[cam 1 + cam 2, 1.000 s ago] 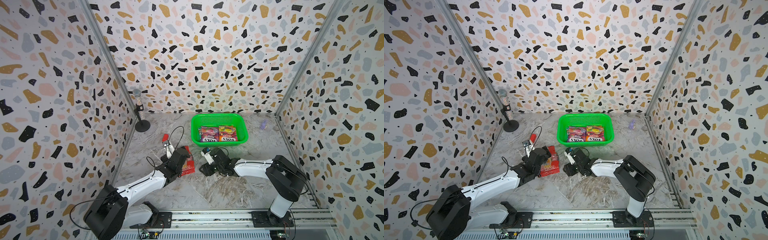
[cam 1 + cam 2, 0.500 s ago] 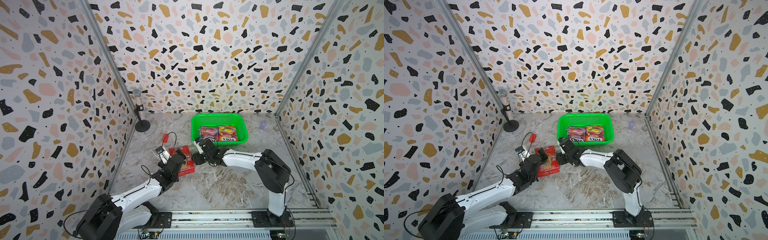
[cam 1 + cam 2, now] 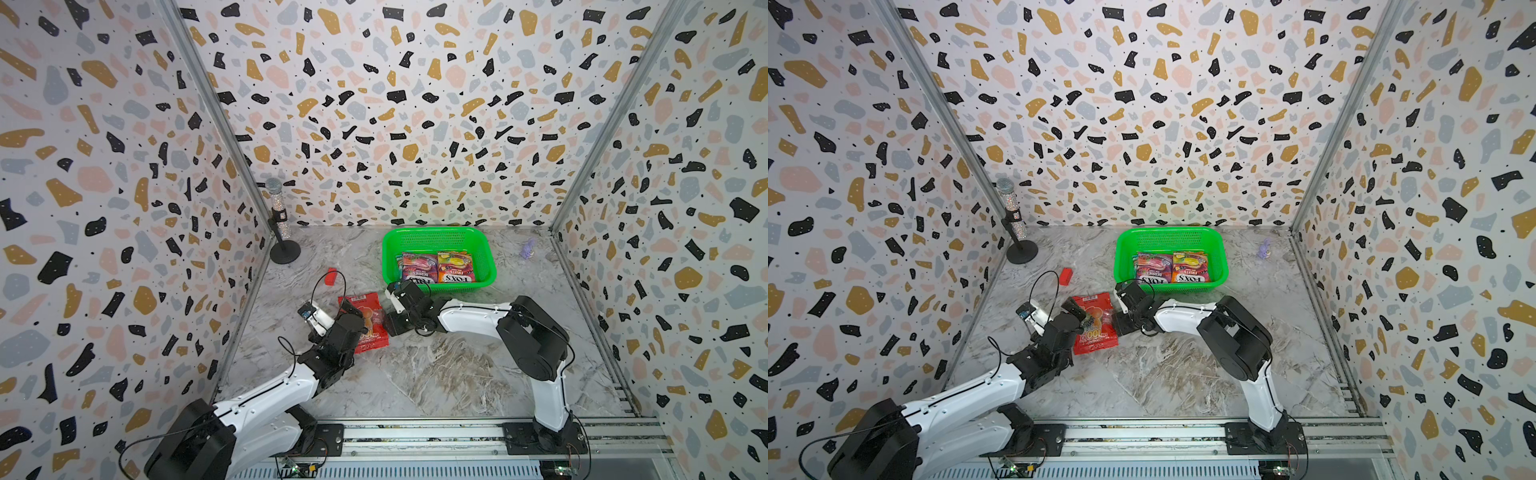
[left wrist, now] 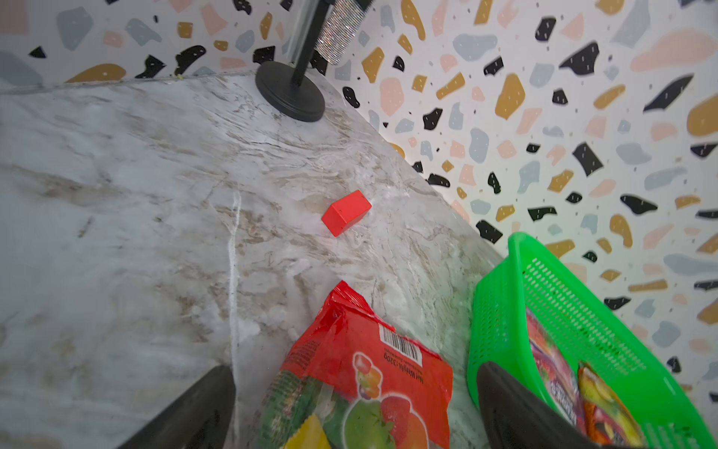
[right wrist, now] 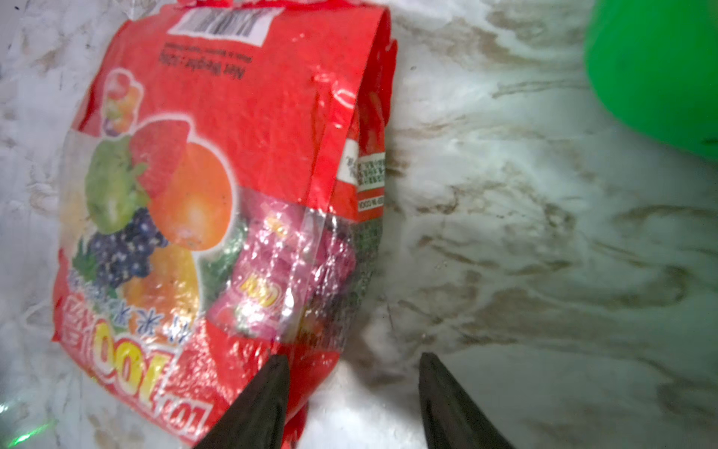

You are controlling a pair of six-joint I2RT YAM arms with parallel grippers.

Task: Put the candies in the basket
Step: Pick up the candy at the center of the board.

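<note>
Red candy bag (image 3: 372,316) flat on the marble tabletop (image 3: 436,374), off the front-left corner of the green basket (image 3: 432,243); both grippers at it, neither clamped.
Left gripper (image 4: 353,369): jaws wide apart, bag between them, fingers cut off by the frame edge. In both top views it hides the bag's left part. Right gripper (image 5: 351,359): jaws apart, one tip over the bag's right edge, the other over bare marble; contact can't be told, and the view is blurry. The basket sits near the back edge, right of centre, holding a purple bag (image 3: 419,268) and an orange-yellow bag (image 3: 455,266) side by side; anything under them can't be made out. Red block (image 3: 331,276) sits just behind the red bag. Microphone stand (image 3: 277,208) in the back left corner. Small purple item (image 3: 528,248) near the back right corner, too small to identify. Terrazzo-print walls (image 3: 415,104) on three sides, metal rail (image 3: 415,436) along the front edge.
</note>
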